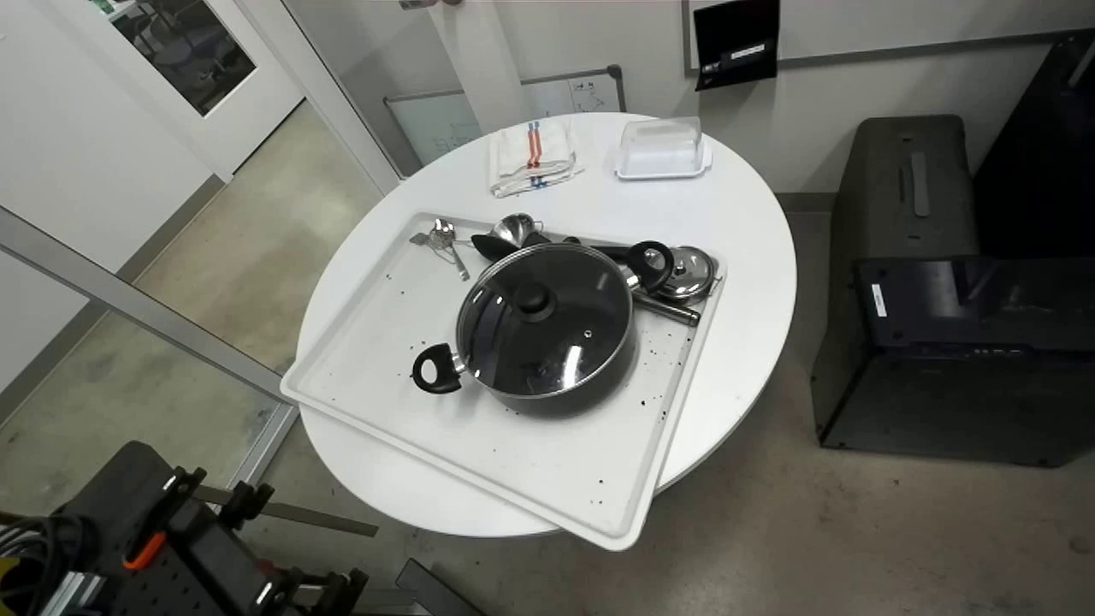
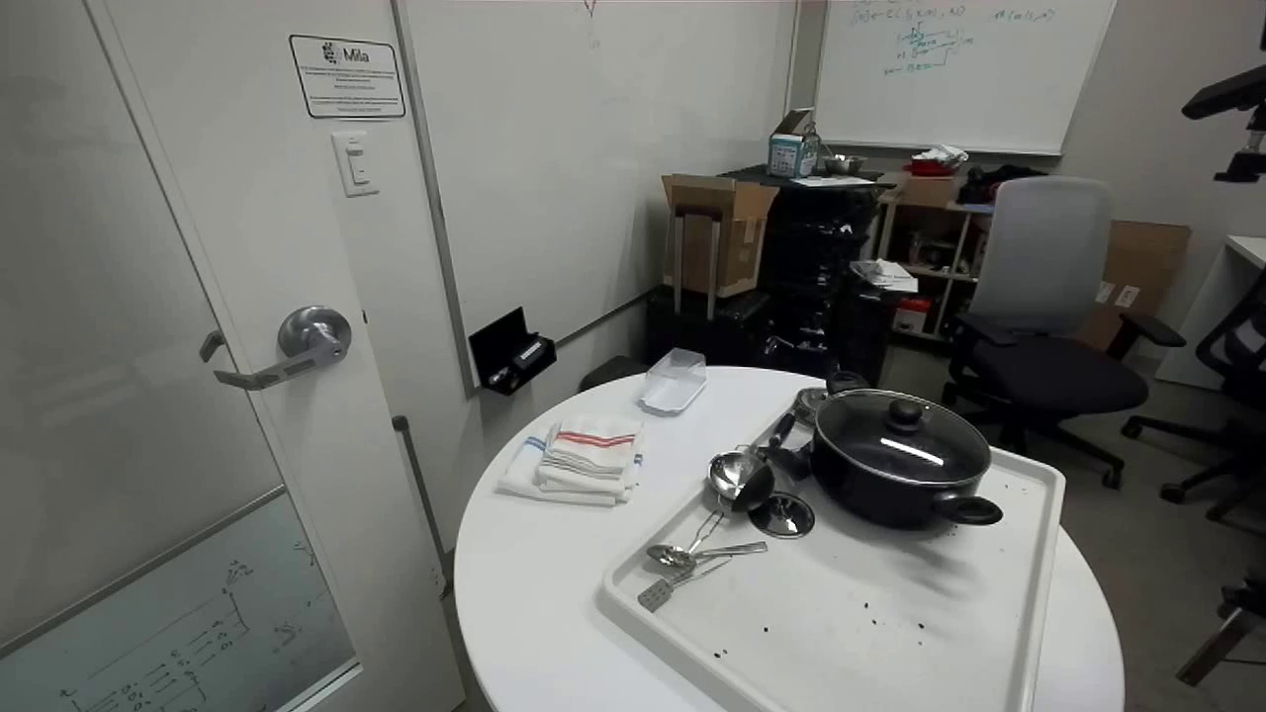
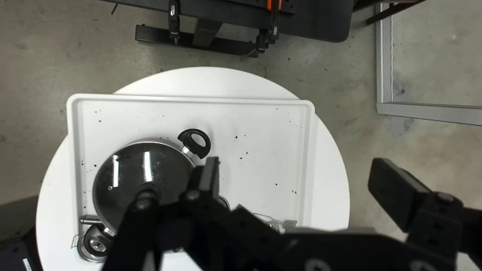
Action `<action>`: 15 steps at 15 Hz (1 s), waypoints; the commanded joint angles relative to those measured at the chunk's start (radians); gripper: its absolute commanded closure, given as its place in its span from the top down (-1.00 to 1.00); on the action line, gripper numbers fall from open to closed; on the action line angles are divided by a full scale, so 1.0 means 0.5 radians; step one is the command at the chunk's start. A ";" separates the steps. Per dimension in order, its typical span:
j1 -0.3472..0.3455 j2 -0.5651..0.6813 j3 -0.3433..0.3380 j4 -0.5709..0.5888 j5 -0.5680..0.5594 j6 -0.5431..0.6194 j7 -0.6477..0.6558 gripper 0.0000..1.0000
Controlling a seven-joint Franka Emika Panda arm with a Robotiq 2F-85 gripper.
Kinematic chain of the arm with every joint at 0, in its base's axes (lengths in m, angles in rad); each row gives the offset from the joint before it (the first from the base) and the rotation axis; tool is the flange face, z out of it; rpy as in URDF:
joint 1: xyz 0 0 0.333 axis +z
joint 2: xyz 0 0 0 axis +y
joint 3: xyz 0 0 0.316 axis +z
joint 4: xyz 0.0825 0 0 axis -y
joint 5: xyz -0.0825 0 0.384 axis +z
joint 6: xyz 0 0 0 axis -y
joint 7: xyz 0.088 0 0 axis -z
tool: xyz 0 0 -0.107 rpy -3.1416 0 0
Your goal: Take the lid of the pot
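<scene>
The round glass lid (image 1: 560,342) with a thin metal rim and dark knob lies flat on the black pot (image 1: 590,395) in both exterior views. In an exterior view, the lid (image 2: 875,447) covers the pot (image 2: 860,496). The pot stands on a white tray (image 1: 368,342) with its two loop handles sticking out. In the wrist view, the lid (image 3: 131,171) is at the left and its lower right is hidden by the gripper. My gripper (image 3: 295,180) is wide open and empty, above the table. Its left finger overlaps the pot's right edge in the picture; its right finger is over the floor.
Metal utensils (image 1: 443,235), a steel funnel-like cup (image 1: 516,229) and a small lidded metal pot (image 1: 687,272) crowd beside the pot. Folded towels (image 1: 535,158) and a clear plastic box (image 1: 660,150) stand on the round white table (image 1: 736,197). The tray overhangs the table edge.
</scene>
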 commanded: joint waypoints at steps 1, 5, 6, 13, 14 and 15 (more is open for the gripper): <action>-0.038 0.004 0.031 0.004 0.009 -0.004 -0.010 1.00; -0.038 0.004 0.031 0.004 0.009 -0.004 -0.010 1.00; -0.038 0.004 0.031 0.004 0.009 -0.004 -0.010 1.00; -0.047 0.047 0.070 -0.002 0.017 0.108 0.054 1.00; -0.048 0.066 0.079 0.003 0.012 0.124 0.071 1.00; -0.050 0.091 0.090 -0.004 0.016 0.188 0.103 1.00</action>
